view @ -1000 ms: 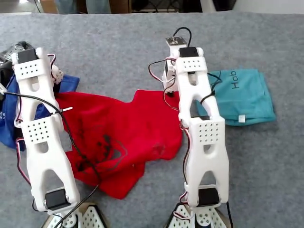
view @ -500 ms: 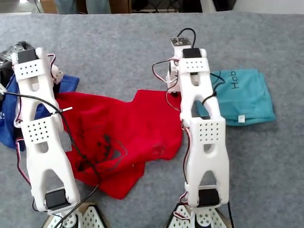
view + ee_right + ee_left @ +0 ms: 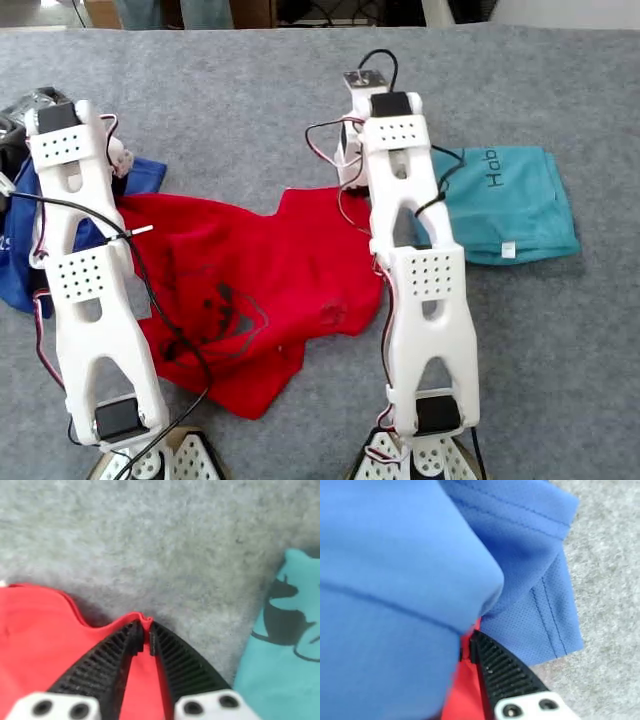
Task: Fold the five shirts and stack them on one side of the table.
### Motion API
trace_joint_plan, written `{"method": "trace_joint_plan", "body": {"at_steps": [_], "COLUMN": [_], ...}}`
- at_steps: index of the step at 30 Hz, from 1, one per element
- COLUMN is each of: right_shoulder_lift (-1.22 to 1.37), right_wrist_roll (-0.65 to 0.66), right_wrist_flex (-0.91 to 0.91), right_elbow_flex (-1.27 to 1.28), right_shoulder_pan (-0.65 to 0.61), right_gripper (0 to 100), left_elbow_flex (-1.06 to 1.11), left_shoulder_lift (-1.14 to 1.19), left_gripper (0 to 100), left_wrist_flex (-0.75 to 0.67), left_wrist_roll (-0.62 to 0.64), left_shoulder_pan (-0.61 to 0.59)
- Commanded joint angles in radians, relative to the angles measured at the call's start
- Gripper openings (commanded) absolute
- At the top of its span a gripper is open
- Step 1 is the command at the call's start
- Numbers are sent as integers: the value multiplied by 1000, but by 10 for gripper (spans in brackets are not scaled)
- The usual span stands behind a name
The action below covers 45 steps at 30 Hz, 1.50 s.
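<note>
Closed tight, the fingers of our right gripper pinch a pointed bit of the red shirt at its edge, with the cloth bunched up between the 2 black tips. On our left gripper we see 1 ribbed finger plainly. A dark sliver of the other sits just across a thin strip of red, so we read it as closed on the same red shirt. Blue cloth hangs over most of that side.

We work on a table covered in grey felt-like fabric. Our left arm and right arm stretch out side by side across it.

The red shirt lies unfolded and rumpled between the 2 arms, with a dark print on its front. One end runs under our left arm and the other reaches our right arm.

The teal shirt lies folded flat on the outer side of our right arm, near the red shirt's pinched edge, with bare grey between them.

The blue shirt lies crumpled at the table's left edge, partly under our left arm and touching the red shirt.

Beyond it, at the far left, sits a dark bundle that we cannot make out.
</note>
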Motion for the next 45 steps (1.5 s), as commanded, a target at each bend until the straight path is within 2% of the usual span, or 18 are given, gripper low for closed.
{"method": "trace_joint_plan", "body": {"at_steps": [1,5,10,18,29,32,37,41,45], "right_shoulder_lift": [-68,-206,-513,-946,-1333,-1405,-1512,-1575,-1592], "right_wrist_roll": [35,86,184,222,252,247,245,249,249], "right_wrist_flex": [72,84,84,72,9,-11,-109,-199,-313], "right_elbow_flex": [-119,-188,-186,-191,-186,-188,-188,-186,-185], "right_shoulder_pan": [-11,2,5,-11,-5,-5,-3,-2,-2], "right_gripper": [15,15,15,15,14,14,14,14,14], "left_elbow_flex": [-84,-214,-352,-302,68,186,410,567,591], "left_shoulder_lift": [-37,-121,-315,-689,-1338,-1542,-1840,-2001,-2093], "left_gripper": [29,29,29,30,30,30,30,30,30], "left_wrist_flex": [21,34,32,32,32,32,31,31,31], "left_wrist_roll": [-54,-130,-235,-322,-328,-407,-468,-493,-493], "left_shoulder_pan": [35,64,85,156,179,183,186,177,176]}}
